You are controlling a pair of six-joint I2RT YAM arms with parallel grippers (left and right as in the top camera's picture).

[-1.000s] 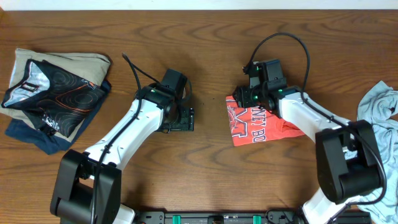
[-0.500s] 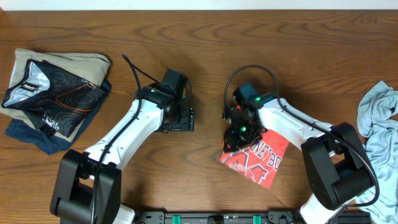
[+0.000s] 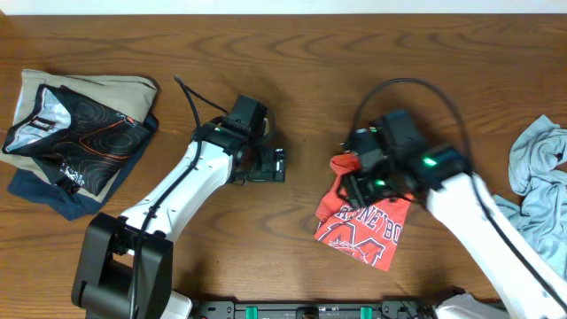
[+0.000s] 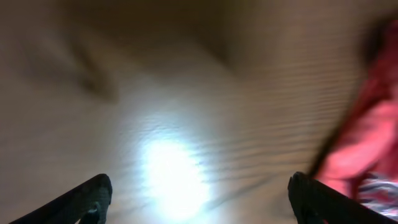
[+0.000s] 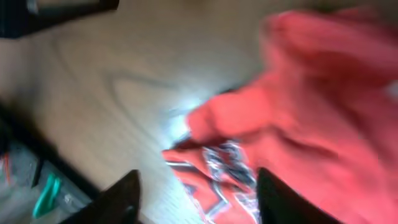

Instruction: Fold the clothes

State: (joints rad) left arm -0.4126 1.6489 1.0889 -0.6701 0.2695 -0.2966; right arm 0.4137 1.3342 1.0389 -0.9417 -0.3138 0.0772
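The coral-red T-shirt (image 3: 363, 235) lies crumpled right of the table's middle with its lettering facing up. One red bunch of it is raised beside my right gripper (image 3: 354, 177). In the right wrist view the right gripper (image 5: 199, 186) has its fingers apart well above the shirt (image 5: 298, 112), with the lettered cloth showing between them. My left gripper (image 3: 270, 165) hovers wide open over bare wood to the left of the shirt. In the blurred left wrist view the left gripper (image 4: 199, 186) holds nothing, and the shirt (image 4: 373, 143) shows at the right edge. A pale grey-blue shirt (image 3: 536, 155) lies heaped at the far right.
A stack of folded garments (image 3: 75, 133) sits at the far left: a beige one, a dark one with orange line print and a navy one. The right arm's black cable (image 3: 416, 89) arcs above the shirt. The table's front edge runs along the bottom.
The right arm dragged the red shirt toward the front edge and turned it, then swung round; its jaws narrowed, then widened again. The left gripper opened wider and shifted slightly right.
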